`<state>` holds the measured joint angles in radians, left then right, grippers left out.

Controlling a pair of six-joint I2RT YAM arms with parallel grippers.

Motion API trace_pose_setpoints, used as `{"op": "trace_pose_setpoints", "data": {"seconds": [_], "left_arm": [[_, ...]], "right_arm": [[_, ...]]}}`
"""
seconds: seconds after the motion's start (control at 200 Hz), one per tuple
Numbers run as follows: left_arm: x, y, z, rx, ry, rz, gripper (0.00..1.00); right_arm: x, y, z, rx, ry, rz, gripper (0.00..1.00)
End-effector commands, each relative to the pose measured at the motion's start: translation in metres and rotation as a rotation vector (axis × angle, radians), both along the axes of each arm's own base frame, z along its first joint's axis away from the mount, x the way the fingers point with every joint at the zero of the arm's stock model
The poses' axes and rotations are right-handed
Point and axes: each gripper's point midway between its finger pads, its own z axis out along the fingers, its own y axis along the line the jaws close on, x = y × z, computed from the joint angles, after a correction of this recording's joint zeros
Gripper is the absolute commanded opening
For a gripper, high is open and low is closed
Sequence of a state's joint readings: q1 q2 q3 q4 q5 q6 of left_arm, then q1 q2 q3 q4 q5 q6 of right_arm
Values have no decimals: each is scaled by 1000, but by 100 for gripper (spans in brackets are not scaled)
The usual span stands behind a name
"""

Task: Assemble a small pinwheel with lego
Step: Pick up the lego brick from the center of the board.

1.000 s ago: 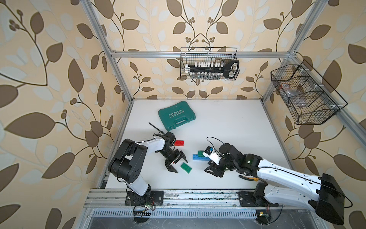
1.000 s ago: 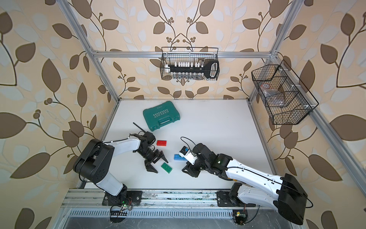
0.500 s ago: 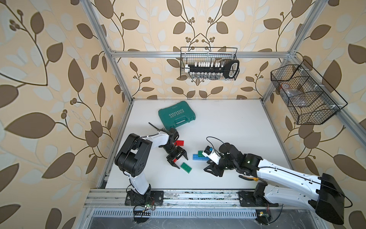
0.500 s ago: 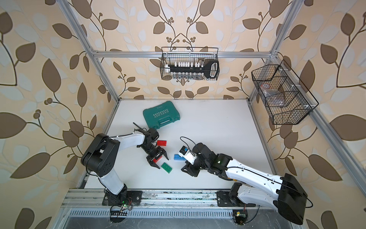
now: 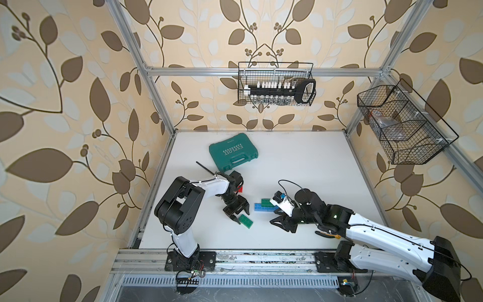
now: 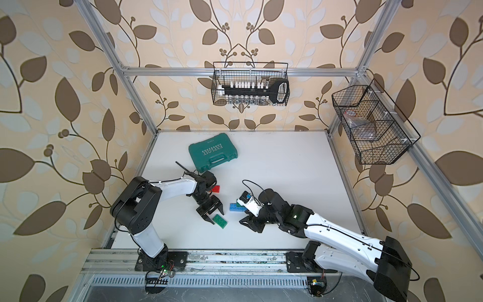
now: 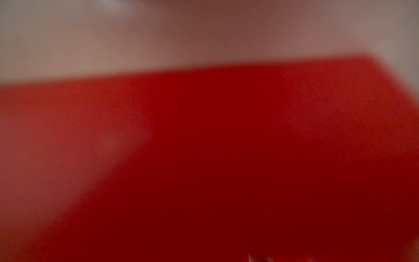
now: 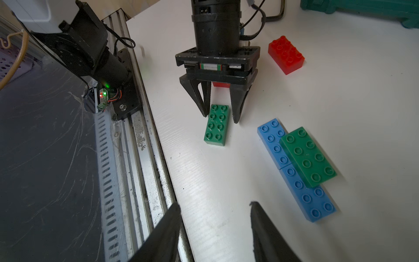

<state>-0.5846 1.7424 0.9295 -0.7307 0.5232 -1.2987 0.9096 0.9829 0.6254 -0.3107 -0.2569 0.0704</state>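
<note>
The wire basket (image 5: 242,86) holds a black rack (image 5: 271,90). The left gripper (image 8: 220,118) is open, with a green brick (image 8: 216,127) between its fingers. The right gripper (image 8: 215,204) is open and empty.

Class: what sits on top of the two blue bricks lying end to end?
One green brick lies on the blue bricks, over their joint and overhanging one long side. The blue studs beneath it are hidden.

Lab: wallpapered cell, aluminium frame (image 5: 261,71)

Two green bricks (image 8: 216,124), two blue (image 8: 275,145), two red (image 8: 286,54)
</note>
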Motion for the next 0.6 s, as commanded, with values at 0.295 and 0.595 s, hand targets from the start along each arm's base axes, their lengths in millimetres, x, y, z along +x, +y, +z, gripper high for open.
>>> {"op": "trace_pose_setpoints", "data": {"seconds": [0.295, 0.595], "left_arm": [[-23, 16, -20, 92, 77, -6, 34], [37, 27, 41, 196, -245, -259, 28]], "right_arm": [[3, -2, -10, -33, 3, -12, 50], [24, -10, -39, 63, 258, -223, 53]]}}
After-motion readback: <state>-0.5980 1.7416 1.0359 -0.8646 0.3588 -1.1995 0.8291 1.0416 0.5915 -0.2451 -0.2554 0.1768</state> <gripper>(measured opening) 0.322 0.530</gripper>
